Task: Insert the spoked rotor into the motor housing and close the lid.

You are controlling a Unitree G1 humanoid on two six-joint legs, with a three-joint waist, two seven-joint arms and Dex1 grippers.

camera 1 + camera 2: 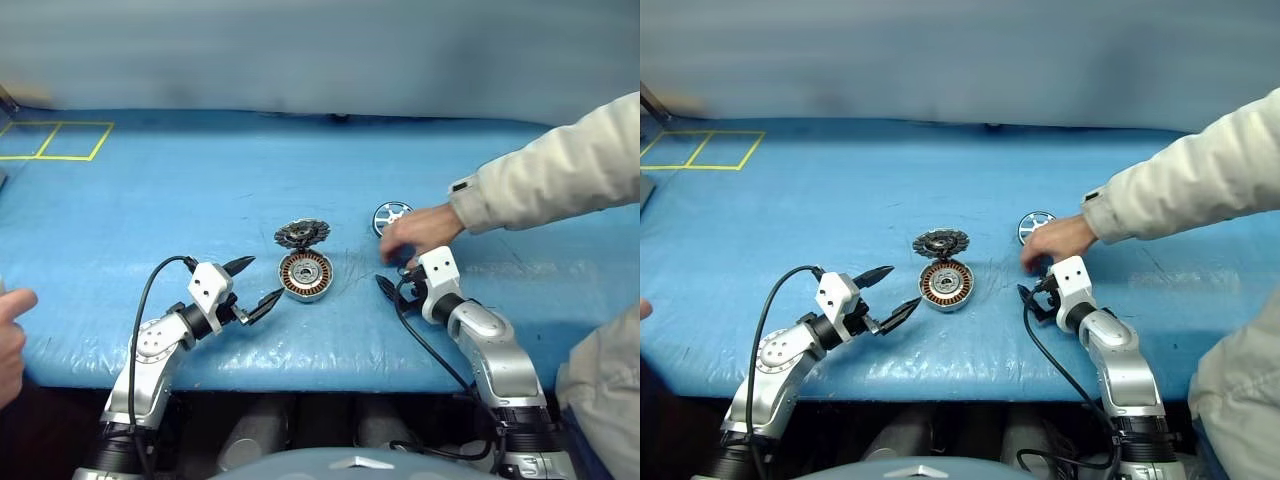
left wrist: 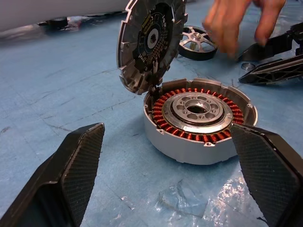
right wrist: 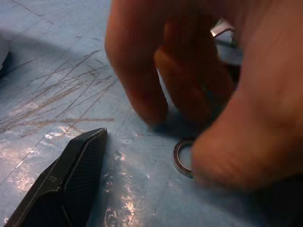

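The motor housing (image 1: 305, 275), a grey cup with copper windings, lies on the blue table (image 1: 200, 200), and its toothed lid (image 1: 302, 234) stands open, hinged at the far rim. My left gripper (image 1: 263, 281) is open just left of the housing and points at it; the left wrist view frames the housing (image 2: 199, 118) between the fingers. The spoked rotor (image 1: 391, 216) lies flat to the right, behind a person's hand (image 1: 420, 232). My right gripper (image 1: 393, 280) is open right of the housing, empty, with that hand directly over its fingertips.
A small dark washer ring (image 3: 182, 158) lies on the table under the person's fingers. The person's pale sleeve (image 1: 560, 175) reaches in from the right. Another hand (image 1: 12, 325) shows at the left edge. Yellow tape squares (image 1: 55, 140) mark the far left corner.
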